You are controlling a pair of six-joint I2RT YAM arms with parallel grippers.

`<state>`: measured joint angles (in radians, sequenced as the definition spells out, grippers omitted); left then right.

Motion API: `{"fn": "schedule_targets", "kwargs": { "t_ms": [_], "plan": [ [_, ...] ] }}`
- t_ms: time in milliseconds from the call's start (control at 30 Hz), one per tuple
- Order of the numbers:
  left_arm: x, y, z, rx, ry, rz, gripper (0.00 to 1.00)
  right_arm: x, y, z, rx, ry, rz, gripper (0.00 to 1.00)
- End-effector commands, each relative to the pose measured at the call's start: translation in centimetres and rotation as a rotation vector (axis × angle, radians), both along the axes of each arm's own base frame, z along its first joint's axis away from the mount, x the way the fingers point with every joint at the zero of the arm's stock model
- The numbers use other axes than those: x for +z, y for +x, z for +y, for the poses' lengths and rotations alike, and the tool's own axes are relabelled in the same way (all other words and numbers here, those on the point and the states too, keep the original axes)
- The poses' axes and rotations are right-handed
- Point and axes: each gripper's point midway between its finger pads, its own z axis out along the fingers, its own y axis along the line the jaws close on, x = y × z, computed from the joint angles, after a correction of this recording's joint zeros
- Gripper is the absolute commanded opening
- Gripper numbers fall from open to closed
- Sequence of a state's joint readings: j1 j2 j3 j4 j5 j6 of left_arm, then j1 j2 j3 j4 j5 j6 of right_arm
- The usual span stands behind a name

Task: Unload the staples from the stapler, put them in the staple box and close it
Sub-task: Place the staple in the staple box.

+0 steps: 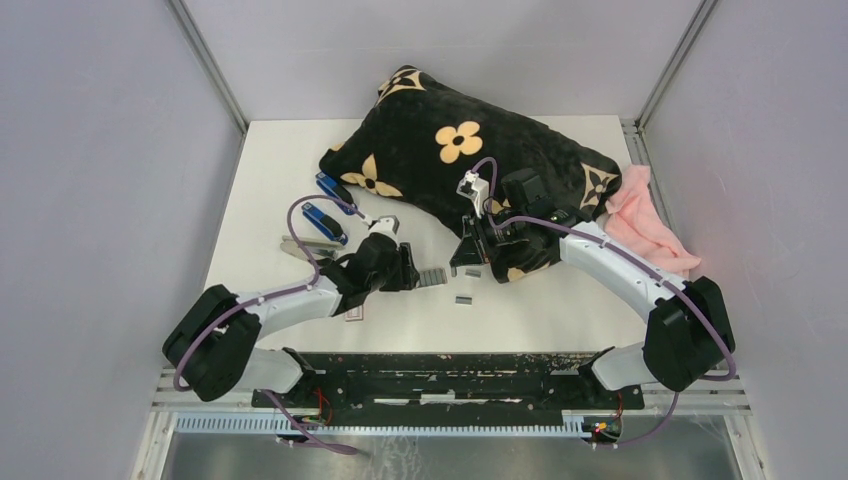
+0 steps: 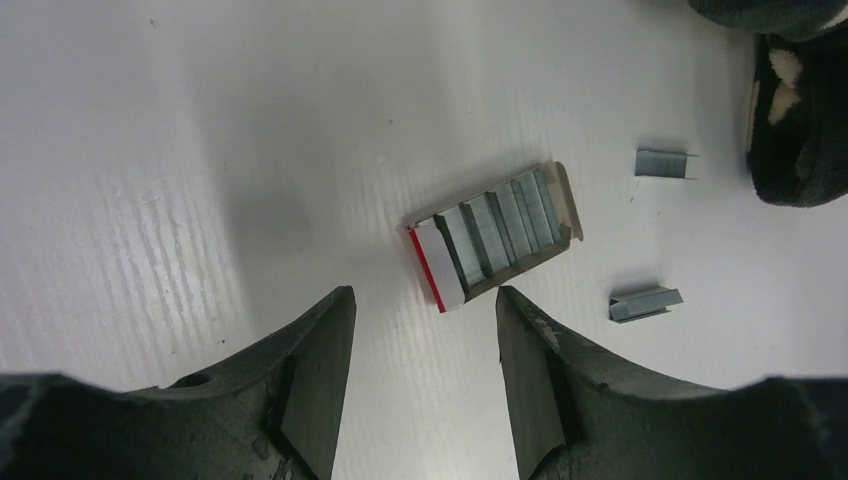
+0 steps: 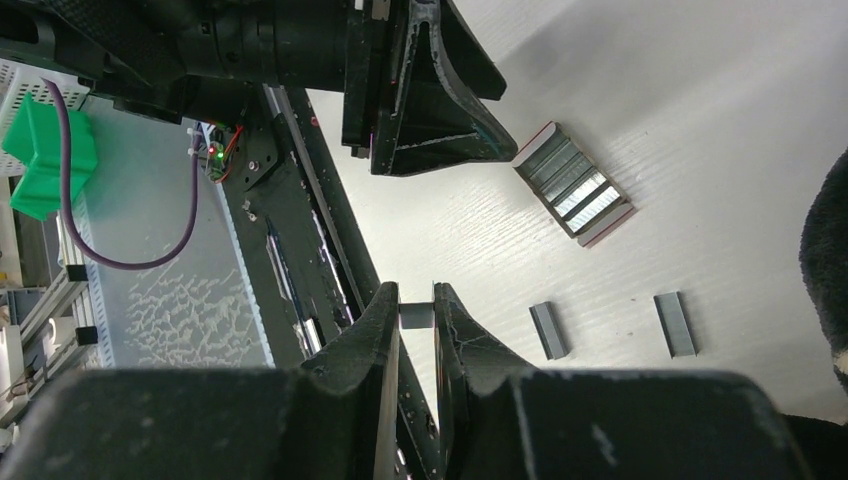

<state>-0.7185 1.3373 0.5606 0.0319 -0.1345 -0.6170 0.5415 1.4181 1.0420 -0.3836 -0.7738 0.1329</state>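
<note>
Staples [image 2: 665,163] lie as two short grey strips on the white surface [image 2: 200,150], clearest from the left wrist. They sit apart from each other, to the right of an open white-and-red box [image 2: 495,235] packed with more grey rows. The left gripper [image 2: 425,300] hangs just short of that box, its jaws standing apart.

Only the right wrist view shows the right gripper [image 3: 416,300] with its jaws nearly together, clamped on a small grey staple strip [image 3: 416,318] at their tips. From above, the gripper's own body hides that pinch, and both loose strips are plain to see.

The overhead view alone takes in the two blue staplers [image 1: 325,222], lying beyond the left arm and well apart from the box. A black flower-patterned pillow [image 1: 450,160] fills the back of the surface, its near edge right behind the right gripper. A pink cloth [image 1: 645,215] is bunched against the pillow's right end.
</note>
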Motion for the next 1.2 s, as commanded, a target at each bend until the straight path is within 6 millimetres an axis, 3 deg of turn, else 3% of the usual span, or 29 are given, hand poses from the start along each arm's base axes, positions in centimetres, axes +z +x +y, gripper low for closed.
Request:
{"fn": "schedule_targets", "kwargs": {
  "t_ms": [0, 367, 767, 1167],
  "plan": [
    [1.7, 1.6, -1.8, 0.035, -0.060, -0.013, 0.61, 1.9, 0.8, 0.6, 0.009, 0.027, -0.063, 0.18],
    [0.2, 1.8, -2.2, 0.055, 0.032, 0.037, 0.58, 2.0, 0.7, 0.6, 0.010, 0.027, -0.065, 0.18],
    [-0.7, 1.4, -2.7, 0.022, 0.048, 0.071, 0.46, 2.2, 0.6, 0.6, 0.012, 0.031, -0.067, 0.18],
    [-0.4, 1.0, -2.8, 0.011, 0.034, 0.067, 0.40, 2.4, 0.6, 0.5, 0.012, 0.034, -0.068, 0.18]
  ]
}}
